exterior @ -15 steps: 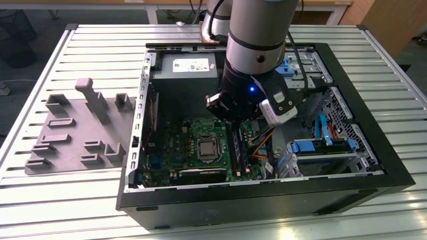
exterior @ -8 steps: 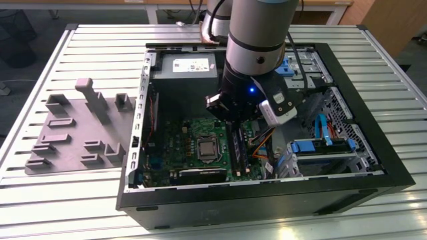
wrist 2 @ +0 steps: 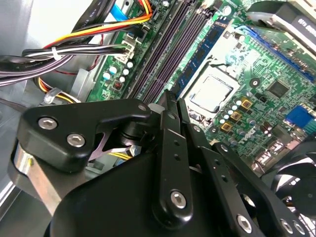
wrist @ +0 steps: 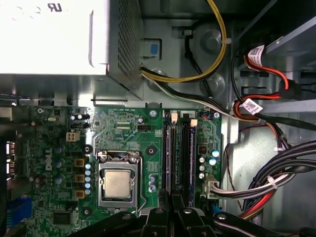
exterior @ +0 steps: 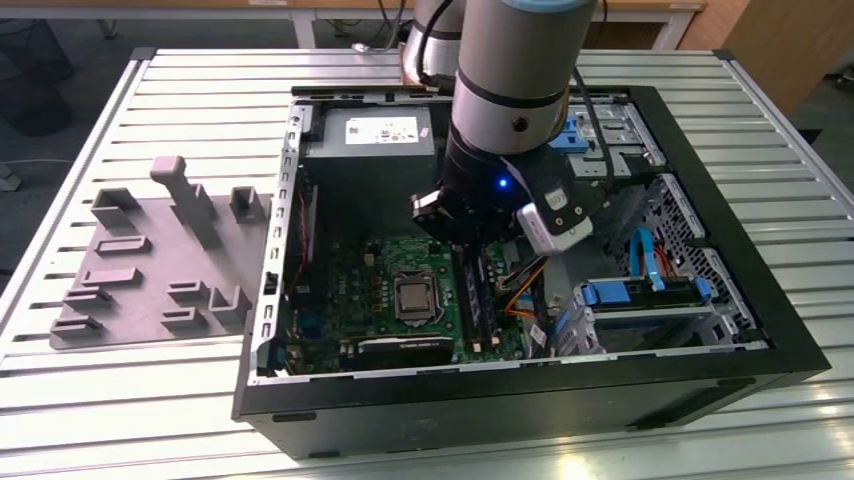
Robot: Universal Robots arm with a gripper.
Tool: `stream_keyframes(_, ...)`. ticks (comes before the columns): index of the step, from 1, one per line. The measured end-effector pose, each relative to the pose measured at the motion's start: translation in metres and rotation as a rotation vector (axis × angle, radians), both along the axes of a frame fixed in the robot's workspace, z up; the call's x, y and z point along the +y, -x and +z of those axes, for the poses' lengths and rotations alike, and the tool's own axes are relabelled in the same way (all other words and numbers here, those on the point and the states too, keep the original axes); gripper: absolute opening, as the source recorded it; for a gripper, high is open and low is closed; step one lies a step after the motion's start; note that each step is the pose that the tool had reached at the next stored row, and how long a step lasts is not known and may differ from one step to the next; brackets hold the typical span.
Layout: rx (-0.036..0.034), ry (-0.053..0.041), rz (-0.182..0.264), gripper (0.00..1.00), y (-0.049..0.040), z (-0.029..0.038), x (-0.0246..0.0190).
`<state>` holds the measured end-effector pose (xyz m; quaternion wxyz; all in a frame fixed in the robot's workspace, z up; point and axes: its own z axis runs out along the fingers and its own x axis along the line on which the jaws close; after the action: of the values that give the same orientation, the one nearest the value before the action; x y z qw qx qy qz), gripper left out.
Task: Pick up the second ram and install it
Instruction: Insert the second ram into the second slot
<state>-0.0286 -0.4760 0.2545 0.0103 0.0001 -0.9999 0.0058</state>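
My gripper (wrist 2: pixel 170 106) sits fingers together over the black memory slots (wrist: pixel 178 155), with the processor (wrist: pixel 118 183) beside and bundled cables (wrist: pixel 266 185) crowding nearby.

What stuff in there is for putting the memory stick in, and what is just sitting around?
For the job: gripper, over the black memory slots; ram stick in a slot; motherboard.
Just lying about: grey tray beside the case; power supply; blue drive brackets; cables.
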Motion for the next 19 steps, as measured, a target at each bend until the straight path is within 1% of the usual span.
stream_keyframes(8,0.0003,0.0001,0.0,0.14,-0.0019,-0.0144,-0.0001)
stream_keyframes(16,0.0003,0.0002,0.0,0.14,-0.002,-0.0152,-0.0001)
stream_keyframes(19,0.0002,0.0,0.0,0.14,-0.002,-0.0173,0.0)
